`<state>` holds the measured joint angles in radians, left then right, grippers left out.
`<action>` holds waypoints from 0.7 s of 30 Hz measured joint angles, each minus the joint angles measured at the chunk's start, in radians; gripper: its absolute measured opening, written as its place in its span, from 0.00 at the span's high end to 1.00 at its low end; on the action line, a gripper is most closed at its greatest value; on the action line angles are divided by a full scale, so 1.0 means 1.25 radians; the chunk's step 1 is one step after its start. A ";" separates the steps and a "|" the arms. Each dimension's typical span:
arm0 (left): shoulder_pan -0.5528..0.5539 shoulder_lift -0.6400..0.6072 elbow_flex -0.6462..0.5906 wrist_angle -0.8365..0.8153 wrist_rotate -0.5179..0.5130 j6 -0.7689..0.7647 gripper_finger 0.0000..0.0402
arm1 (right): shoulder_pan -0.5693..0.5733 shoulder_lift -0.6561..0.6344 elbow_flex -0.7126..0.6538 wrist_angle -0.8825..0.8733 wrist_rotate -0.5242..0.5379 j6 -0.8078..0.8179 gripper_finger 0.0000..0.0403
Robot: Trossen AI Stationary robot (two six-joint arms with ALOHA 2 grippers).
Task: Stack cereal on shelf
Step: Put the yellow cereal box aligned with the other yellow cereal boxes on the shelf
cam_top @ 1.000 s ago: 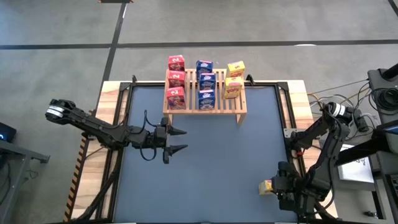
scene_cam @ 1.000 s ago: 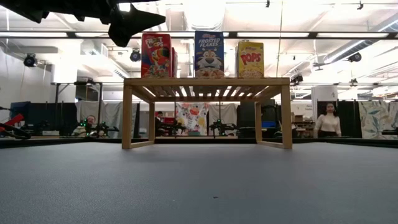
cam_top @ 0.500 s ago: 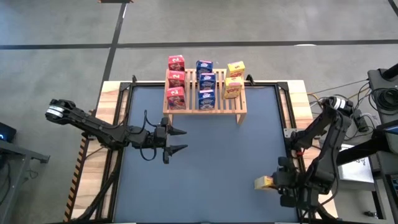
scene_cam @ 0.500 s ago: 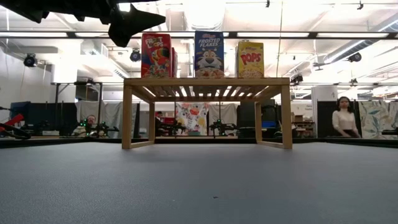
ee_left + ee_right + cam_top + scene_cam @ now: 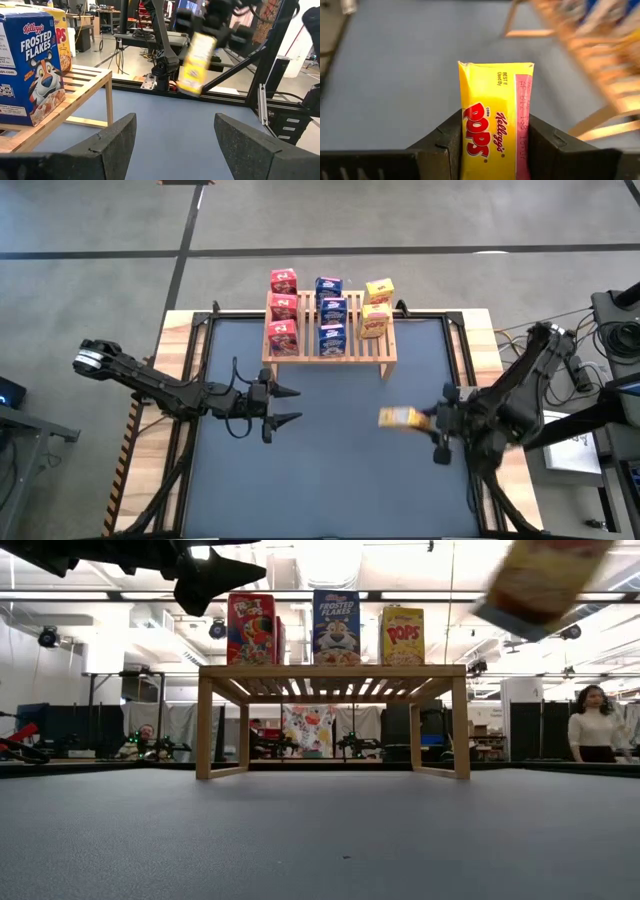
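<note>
right gripper (image 5: 432, 420): clamped on a yellow Pops box (image 5: 398, 417), both fingers flat on its broad faces, box sticking out ahead of the jaws; up off the mat, right of centre, nearer than the shelf.
Pops box, orientation: held tilted, free end down, long axis pointing left across the table, carried well above shelf height in the low view.
left gripper (image 5: 287, 405): parked left of centre over the mat, jaws wide, nothing in them.
shelf (image 5: 330, 352): wooden slatted rack at the far middle of the table, legs on the mat (image 5: 330, 480).
red boxes (image 5: 282, 308): three in the left column, far to near.
blue boxes (image 5: 330, 311): three in the middle column.
yellow boxes on shelf (image 5: 376, 307): two, far and middle of the right column; the middle one sat a bit skewed.
free slot: near end of the right column, just right of the nearest blue box; looked like the obvious target.
step in hand (my read): transit of the ninth box to that slot.
how to do it well: rotate box upright, front facing near, before going over the rack; come in from above, not sideways; keep clear of the blue neighbour and the skewed yellow one; set the base flat across the slats, then release.
risk: a tall narrow box could tip if let go tilted.
</note>
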<state>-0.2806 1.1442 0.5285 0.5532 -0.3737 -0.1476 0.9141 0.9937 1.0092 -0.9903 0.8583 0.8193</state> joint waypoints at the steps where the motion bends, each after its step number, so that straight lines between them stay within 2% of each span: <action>1: 0.000 0.000 0.000 -0.001 0.000 0.000 0.37 | -0.024 -0.016 0.000 0.001 0.016 -0.032 0.64; 5: 0.000 0.000 0.000 -0.010 0.000 0.000 0.37 | -0.127 -0.080 0.000 0.020 0.069 -0.158 0.63; 9: 0.000 0.000 0.000 -0.028 0.000 0.000 0.37 | -0.215 -0.139 0.000 0.131 0.066 -0.350 0.63; 15: 0.000 0.000 0.000 -0.031 0.000 0.000 0.37 | -0.307 -0.208 0.000 0.343 -0.029 -0.629 0.64; 21: 0.000 0.000 0.000 -0.031 0.000 0.000 0.37 | -0.402 -0.223 0.021 0.349 -0.087 -0.727 0.63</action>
<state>-0.2806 1.1442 0.5285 0.5144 -0.3740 -0.1473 0.4119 0.7149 1.0351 -0.5536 0.7491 -0.0893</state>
